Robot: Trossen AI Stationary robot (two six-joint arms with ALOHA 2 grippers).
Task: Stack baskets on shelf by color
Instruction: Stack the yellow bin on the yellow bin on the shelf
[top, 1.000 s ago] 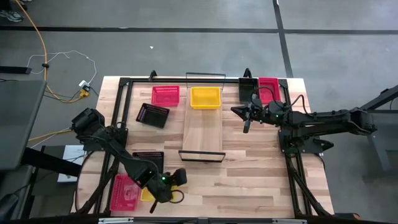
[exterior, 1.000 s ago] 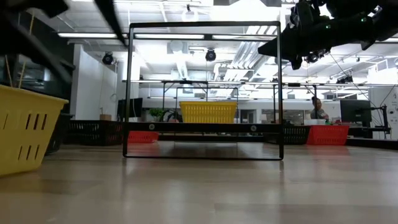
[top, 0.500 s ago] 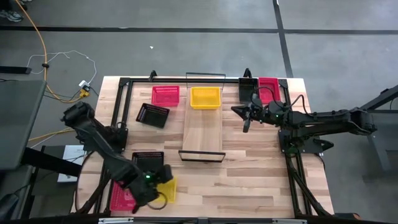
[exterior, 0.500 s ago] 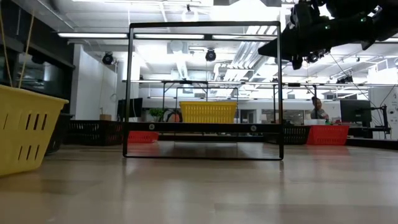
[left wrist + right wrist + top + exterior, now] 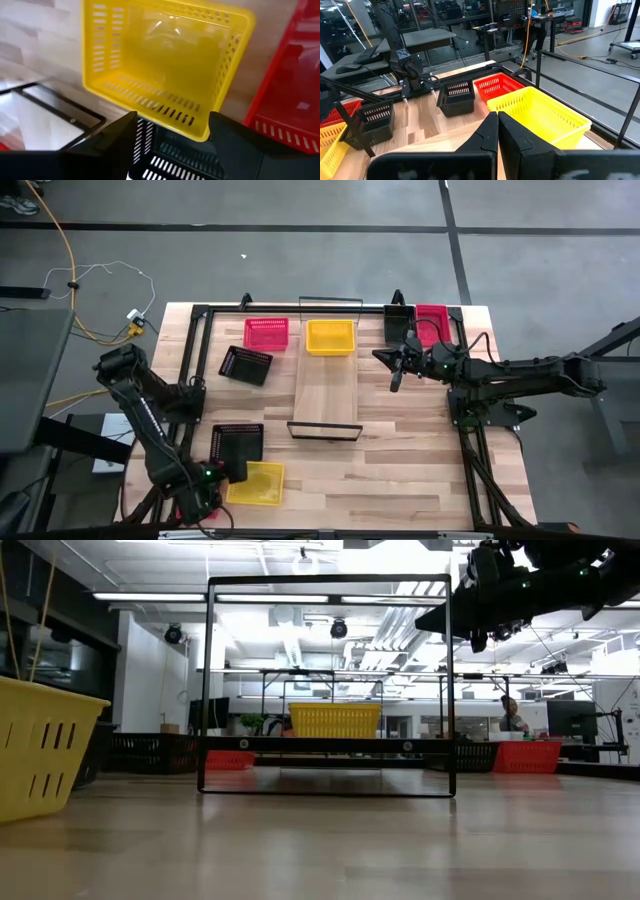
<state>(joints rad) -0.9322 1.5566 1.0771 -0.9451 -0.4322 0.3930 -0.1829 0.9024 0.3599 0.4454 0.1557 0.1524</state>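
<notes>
The shelf is a pale plank with a black wire frame at each short end; one yellow basket sits on its far end. My left gripper hangs open at the near left. It stands above the near edge of a black basket, and a second yellow basket lies on the table just beyond its fingers. A red basket lies beside that one, mostly hidden under my arm in the high view. My right gripper is shut, level and empty, right of the shelf.
Left of the shelf lie a red basket and a black basket. At the far right corner stand a black basket and a red basket. A black frame runs along the table's edges. Bare wood lies near the front right.
My left gripper has swung from above the near yellow basket toward the table's left edge and turned as it went, staying open. The yellow basket, covered before, now shows mostly and has kept its place.
</notes>
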